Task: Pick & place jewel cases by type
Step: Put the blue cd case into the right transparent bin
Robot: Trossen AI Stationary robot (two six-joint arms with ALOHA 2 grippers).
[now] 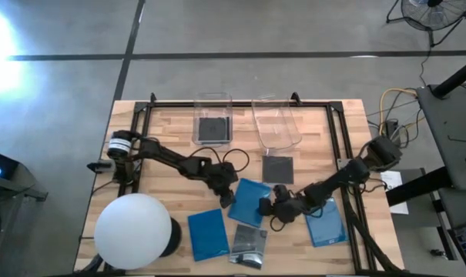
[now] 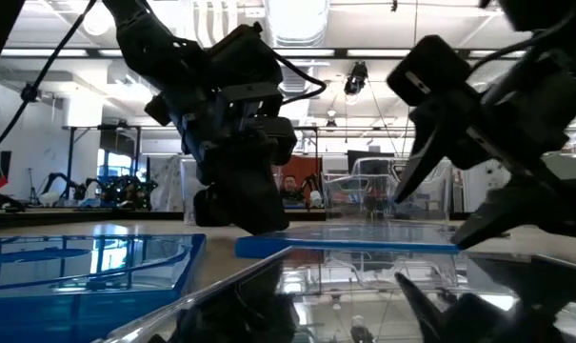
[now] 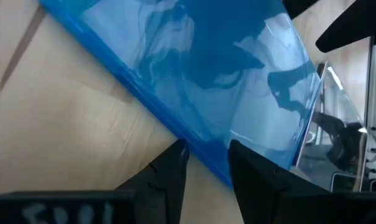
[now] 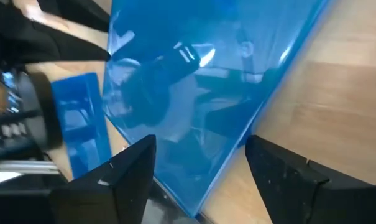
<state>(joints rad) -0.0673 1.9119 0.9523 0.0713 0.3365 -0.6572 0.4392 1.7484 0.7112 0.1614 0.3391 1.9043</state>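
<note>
A bright blue jewel case lies mid-table between both grippers. My left gripper is at its left edge and shut on it. My right gripper is open at the case's right edge, its fingers wide apart on either side of a corner; I cannot tell whether they touch it. Two more blue cases lie flat near the near edge. One dark case lies flat beyond the blue one. Another lies at the near edge. A third is inside the left clear bin. My left gripper pinches the blue case by its left edge, one finger on the wood side and the other over the case's glossy face. It comes in slanting down from the table's left. In the low view the case sits about level, close to the table.
Two clear bins stand side by side at the far edge; the right one holds no case. A big white sphere fills the near-left corner. A black frame borders the table. Cables trail off the right side.
</note>
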